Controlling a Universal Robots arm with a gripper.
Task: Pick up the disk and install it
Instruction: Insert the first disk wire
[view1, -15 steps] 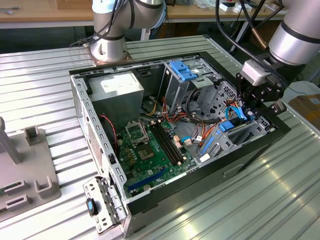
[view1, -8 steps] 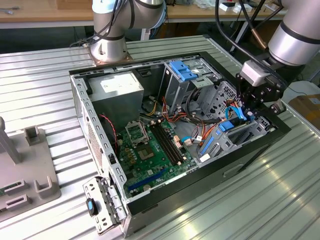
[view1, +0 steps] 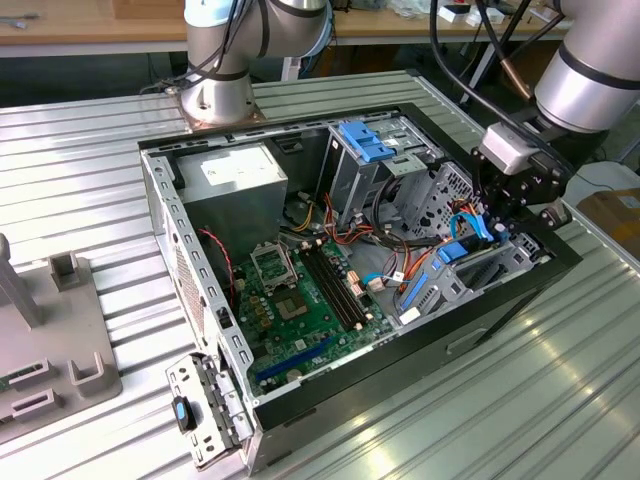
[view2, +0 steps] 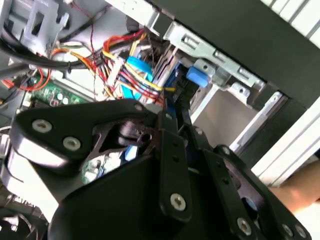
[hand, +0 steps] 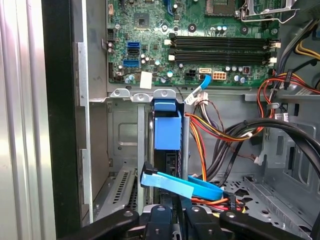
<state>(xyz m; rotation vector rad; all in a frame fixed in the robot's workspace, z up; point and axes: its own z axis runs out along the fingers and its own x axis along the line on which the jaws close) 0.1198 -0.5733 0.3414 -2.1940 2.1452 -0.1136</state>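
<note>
The disk (hand: 167, 131) stands on edge in the drive bay at the corner of the open computer case (view1: 560, 262), on the exterior view's right. Its blue end tab points toward the motherboard, and its dark body runs back to my gripper (hand: 175, 214). The black fingers (view2: 172, 150) sit close together on either side of the disk's rear edge, shut on it. In the exterior view the gripper (view1: 500, 225) hangs over the bay, just beside the disk's blue tab (view1: 455, 250).
Red, yellow and black cable bundles (hand: 220, 135) and a flat blue cable (hand: 185, 184) crowd the bay. The motherboard (view1: 300, 300), memory slots (hand: 220, 47), power supply (view1: 235, 175) and an upright cage with a blue latch (view1: 365, 140) fill the case. A grey fixture (view1: 60, 340) stands on the exterior view's left.
</note>
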